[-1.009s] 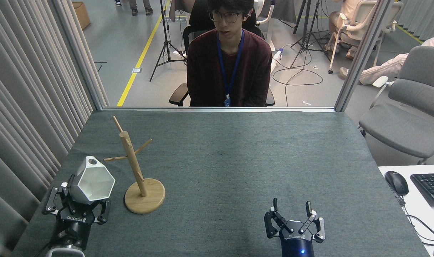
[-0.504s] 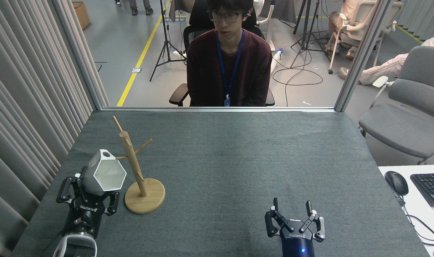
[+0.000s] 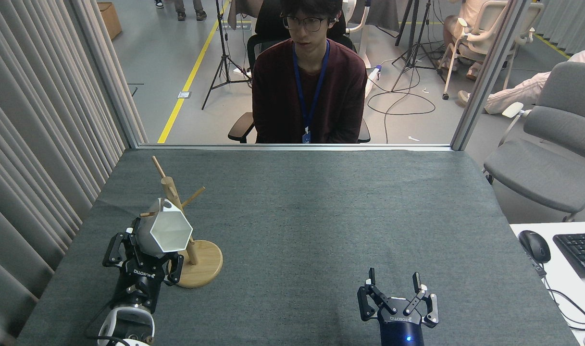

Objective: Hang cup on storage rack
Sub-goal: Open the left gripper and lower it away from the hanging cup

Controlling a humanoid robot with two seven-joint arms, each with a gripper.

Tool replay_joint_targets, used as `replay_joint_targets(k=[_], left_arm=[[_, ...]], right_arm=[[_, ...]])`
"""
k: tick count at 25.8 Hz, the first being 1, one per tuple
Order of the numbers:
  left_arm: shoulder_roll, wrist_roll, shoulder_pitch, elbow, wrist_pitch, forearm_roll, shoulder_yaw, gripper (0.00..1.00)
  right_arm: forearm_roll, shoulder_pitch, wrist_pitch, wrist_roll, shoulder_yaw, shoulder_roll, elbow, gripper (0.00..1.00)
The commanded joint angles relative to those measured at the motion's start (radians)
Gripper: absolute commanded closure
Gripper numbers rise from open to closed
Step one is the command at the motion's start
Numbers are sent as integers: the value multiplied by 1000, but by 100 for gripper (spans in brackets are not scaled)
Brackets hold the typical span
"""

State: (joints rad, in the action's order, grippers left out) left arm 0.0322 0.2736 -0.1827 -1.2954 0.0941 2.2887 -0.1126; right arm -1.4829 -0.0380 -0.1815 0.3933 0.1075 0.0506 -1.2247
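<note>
Partly hiding the storage rack (image 3: 196, 269), cup (image 3: 169, 230) held in left pincer (image 3: 145, 250), right pincer (image 3: 394, 281) wide

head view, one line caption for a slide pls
Left gripper holds the white cup against the wooden rack; right gripper waits open.

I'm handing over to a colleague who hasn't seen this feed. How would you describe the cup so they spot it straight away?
Start at the grey cloth-covered table and go to its near-left area, where a light wooden rack with angled pegs stands on a round base. The small white hexagonal cup is right in front of its post, held off the table in the left hand. It is the only white, faceted thing on the table.
</note>
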Motion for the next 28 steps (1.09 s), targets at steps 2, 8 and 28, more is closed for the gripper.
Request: replay_joint_targets(k=[2, 8, 28], left_arm=[[-3, 4, 2, -10, -7, 0, 1, 1], [3, 4, 83, -71, -7, -9, -4, 1], [-41, -211, 304, -329, -330, -638, -35, 1]], right_arm=[[1, 1, 1, 1, 0, 0, 1, 2], [1, 1, -1, 2, 0, -2, 2, 2], [3, 93, 111, 5, -2, 35, -128, 2]])
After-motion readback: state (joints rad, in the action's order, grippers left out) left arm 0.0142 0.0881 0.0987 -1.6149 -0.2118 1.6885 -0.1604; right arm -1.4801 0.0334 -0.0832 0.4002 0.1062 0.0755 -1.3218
